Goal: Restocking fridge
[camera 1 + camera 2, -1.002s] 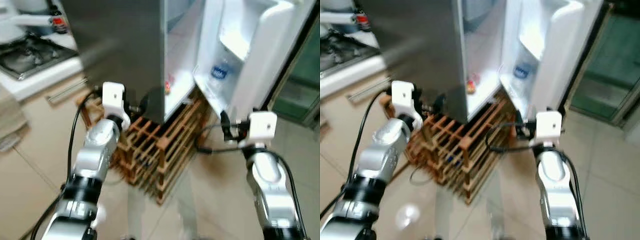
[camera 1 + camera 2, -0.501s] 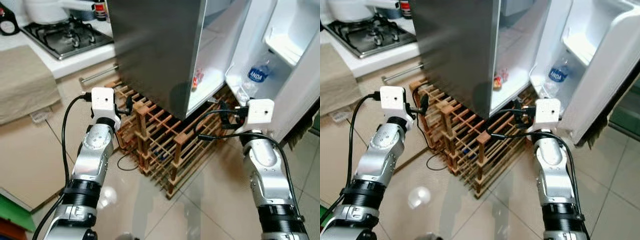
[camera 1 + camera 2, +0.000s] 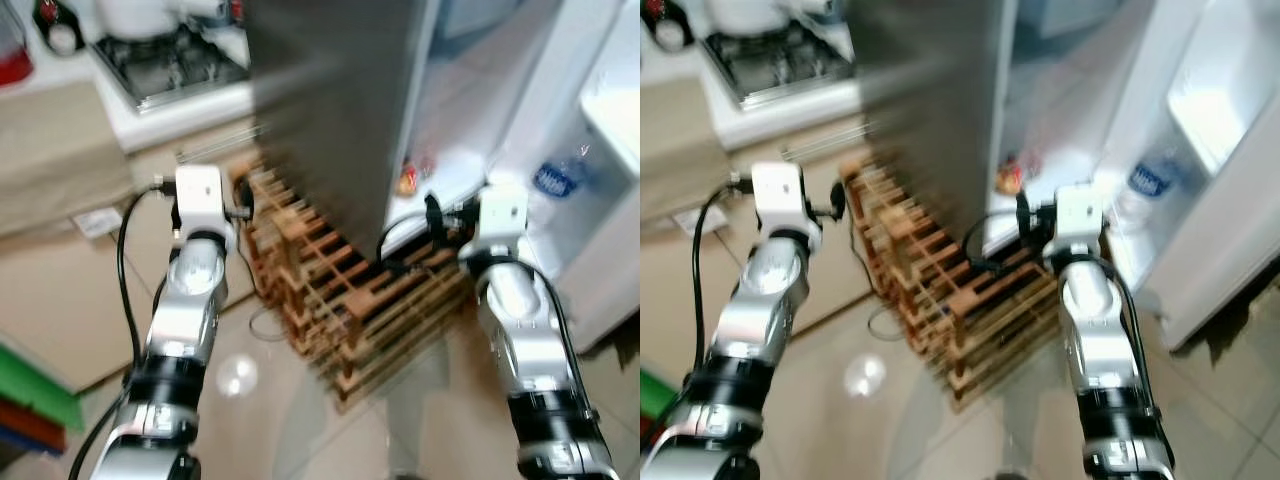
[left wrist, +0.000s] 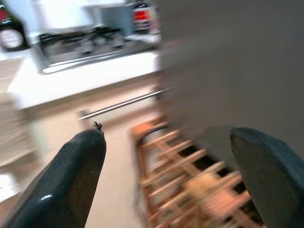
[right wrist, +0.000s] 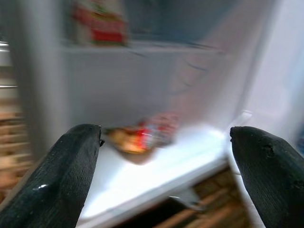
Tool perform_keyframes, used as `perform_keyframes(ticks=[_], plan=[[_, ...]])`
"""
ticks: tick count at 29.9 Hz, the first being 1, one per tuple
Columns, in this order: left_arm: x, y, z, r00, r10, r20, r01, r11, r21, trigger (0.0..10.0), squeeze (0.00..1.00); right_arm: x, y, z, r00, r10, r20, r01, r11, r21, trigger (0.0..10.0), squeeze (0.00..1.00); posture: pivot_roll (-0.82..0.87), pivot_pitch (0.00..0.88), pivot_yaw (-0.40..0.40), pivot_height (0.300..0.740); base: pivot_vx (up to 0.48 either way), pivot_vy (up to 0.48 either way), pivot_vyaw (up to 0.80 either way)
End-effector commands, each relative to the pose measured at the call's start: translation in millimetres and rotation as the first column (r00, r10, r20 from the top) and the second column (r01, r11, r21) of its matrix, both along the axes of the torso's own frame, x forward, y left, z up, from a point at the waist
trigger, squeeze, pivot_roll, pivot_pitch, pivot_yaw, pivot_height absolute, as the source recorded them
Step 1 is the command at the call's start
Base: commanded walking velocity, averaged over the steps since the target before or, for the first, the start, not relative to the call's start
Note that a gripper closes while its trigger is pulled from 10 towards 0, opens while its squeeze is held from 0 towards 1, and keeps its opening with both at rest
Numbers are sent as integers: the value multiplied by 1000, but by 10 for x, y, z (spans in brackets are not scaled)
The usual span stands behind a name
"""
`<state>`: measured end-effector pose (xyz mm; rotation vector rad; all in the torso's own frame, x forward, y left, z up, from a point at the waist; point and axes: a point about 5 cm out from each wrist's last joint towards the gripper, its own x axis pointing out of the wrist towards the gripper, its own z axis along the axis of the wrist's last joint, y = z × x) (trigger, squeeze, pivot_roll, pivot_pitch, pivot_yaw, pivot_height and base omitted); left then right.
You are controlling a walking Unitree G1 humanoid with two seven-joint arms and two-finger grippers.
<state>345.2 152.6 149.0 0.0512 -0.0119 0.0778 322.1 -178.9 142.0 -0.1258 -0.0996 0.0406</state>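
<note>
wooden rack (image 3: 372, 300) sat under open fridge (image 3: 340, 110) | both grippers wide, empty: left gripper (image 4: 166, 180), right gripper (image 5: 164, 171) | packet (image 5: 142, 135) well back from shelf's front edge | risk: blurred approach, arm clipping rack

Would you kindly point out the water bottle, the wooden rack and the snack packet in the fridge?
water bottle (image 3: 552, 179), left eye view, on its blue label.
wooden rack (image 3: 370, 300), left eye view, on a top slat.
snack packet (image 5: 142, 137), right wrist view, on its red middle.
</note>
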Motion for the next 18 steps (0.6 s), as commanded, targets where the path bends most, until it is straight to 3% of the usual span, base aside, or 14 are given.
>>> perform_keyframes(ticks=[1,8,13,14,16,18], plan=[[14,-94,51,1000,-18,17,18,1000,7,10000,0,-1,-102,-14,999,-40,-11,40,999,-5,10000,0,-92,0,34,740,0,0,0],[21,-147,67,998,-58,23,58,998,-2,10000,0,-49,-225,60,993,-112,23,111,994,11,10000,0,-90,0,35,740,0,0,0],[22,-184,60,997,-74,17,74,997,-10,10000,0,-130,-381,37,984,-178,-7,178,983,-36,10000,0,-95,0,40,740,0,0,0],[18,-203,60,996,-82,18,82,997,-9,10000,0,-165,-606,8,966,-257,-29,255,965,-61,10000,0,-95,0,40,740,0,0,0],[15,-208,61,996,-86,19,86,996,-8,10000,0,-180,-703,2,957,-287,-35,284,956,-70,10000,0,-97,0,43,740,0,0,0],[17,-208,57,996,-90,16,90,996,-7,10000,0,-219,-1008,12,926,-375,-37,368,922,-124,10000,0,-99,0,45,740,0,0,0]])
